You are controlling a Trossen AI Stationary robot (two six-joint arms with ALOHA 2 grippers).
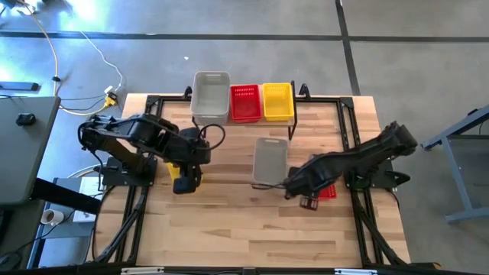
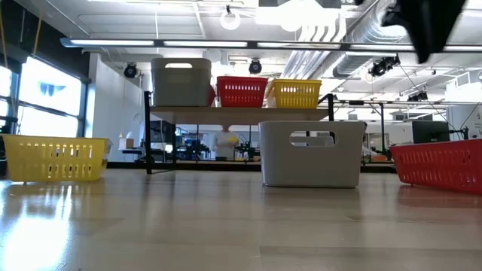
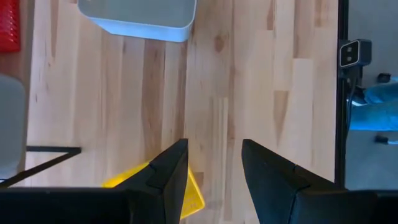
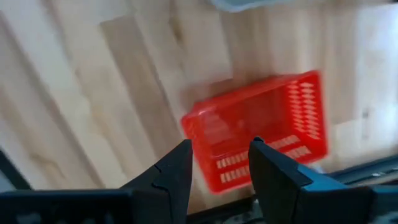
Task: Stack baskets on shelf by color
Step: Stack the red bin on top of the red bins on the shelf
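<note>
- High view: left gripper [image 1: 186, 186] hovers over a yellow basket [image 2: 54, 158], fingers [image 3: 171, 171] released.
- Right gripper [image 4: 219, 163] hangs above a red basket [image 4: 258, 127], fingers released.
- Shelf [image 1: 252, 122] carries grey, red and yellow baskets.

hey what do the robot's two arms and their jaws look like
Both arms are dark, near-black, jointed and chunky. The left arm has a thin black cable looping beside its wrist. The right arm looks the same. Each ends in two dark, wedge-shaped fingers, as on the left gripper and right gripper. No markings show.
</note>
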